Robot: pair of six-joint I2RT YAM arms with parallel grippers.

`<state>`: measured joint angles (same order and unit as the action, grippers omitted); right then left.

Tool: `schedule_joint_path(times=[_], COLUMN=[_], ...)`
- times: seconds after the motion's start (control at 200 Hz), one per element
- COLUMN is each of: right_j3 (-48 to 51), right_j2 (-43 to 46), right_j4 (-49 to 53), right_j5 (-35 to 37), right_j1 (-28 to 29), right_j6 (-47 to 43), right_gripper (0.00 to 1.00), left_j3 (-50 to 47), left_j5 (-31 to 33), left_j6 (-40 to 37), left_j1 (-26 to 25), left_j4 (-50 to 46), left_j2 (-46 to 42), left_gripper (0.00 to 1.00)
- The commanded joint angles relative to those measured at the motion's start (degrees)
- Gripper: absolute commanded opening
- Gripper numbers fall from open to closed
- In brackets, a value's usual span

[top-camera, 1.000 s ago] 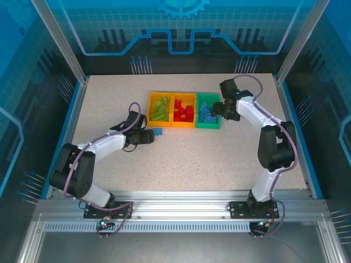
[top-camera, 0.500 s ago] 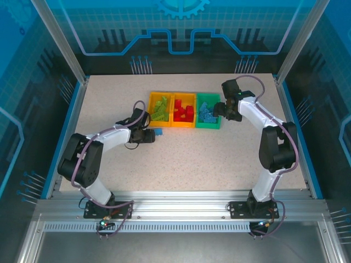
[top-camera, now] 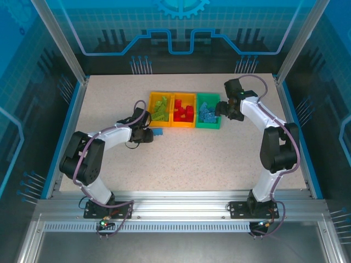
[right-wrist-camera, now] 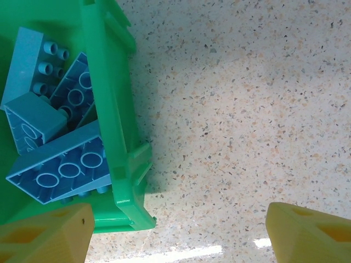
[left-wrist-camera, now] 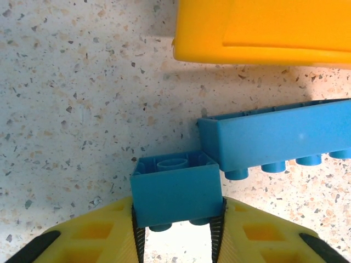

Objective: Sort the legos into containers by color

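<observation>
My left gripper [left-wrist-camera: 176, 236] is shut on a small light blue lego [left-wrist-camera: 176, 189], pinched between both pads low over the table. A long light blue lego [left-wrist-camera: 279, 137] lies touching it, just in front of the left orange-yellow container [left-wrist-camera: 263, 33]. From above, the left gripper [top-camera: 149, 135] sits beside those blue legos [top-camera: 158, 132]. The left orange-yellow container [top-camera: 160, 93] holds lime green legos [top-camera: 160, 109], the middle one [top-camera: 184, 94] red legos [top-camera: 185, 112], and the green container [right-wrist-camera: 112, 109] several light blue legos [right-wrist-camera: 55, 159]. My right gripper [right-wrist-camera: 178, 235] is open and empty, its jaws straddling the green container's corner.
The three containers stand in a row at the back middle of the speckled table [top-camera: 219, 159]. Blue side rails [top-camera: 299, 137] and a clear enclosure bound the table. Bare tabletop lies right of the green container [right-wrist-camera: 247, 109].
The left gripper has closed on the small blue lego and its arm edged toward the containers. The right gripper drifted slightly right and stayed open.
</observation>
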<state>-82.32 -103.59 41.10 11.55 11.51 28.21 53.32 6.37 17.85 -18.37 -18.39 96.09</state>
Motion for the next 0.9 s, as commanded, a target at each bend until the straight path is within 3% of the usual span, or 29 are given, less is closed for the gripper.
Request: schedule_joint_path(times=[0.0, 0.47, 0.895], right_j3=[0.9, 1.6, 3.6], right_j2=[1.2, 1.1, 1.6], right_j4=[0.4, -0.1, -1.5], right_j5=[-0.5, -0.9, -2.3], right_j1=[-0.9, -1.0, -1.8], right_j6=[0.1, 0.0, 0.4], right_gripper=[0.83, 0.83, 0.83], left_j3=[-0.8, -1.8, 1.5], left_j5=[-0.8, -0.1, -0.1], left_j6=[0.6, 1.5, 3.6], left_j1=[0.3, -1.7, -8.9], left_j4=[-1.3, -2.7, -5.5], left_j2=[-2.0, -5.8, -11.2], left_gripper=[0.33, 0.26, 0.28])
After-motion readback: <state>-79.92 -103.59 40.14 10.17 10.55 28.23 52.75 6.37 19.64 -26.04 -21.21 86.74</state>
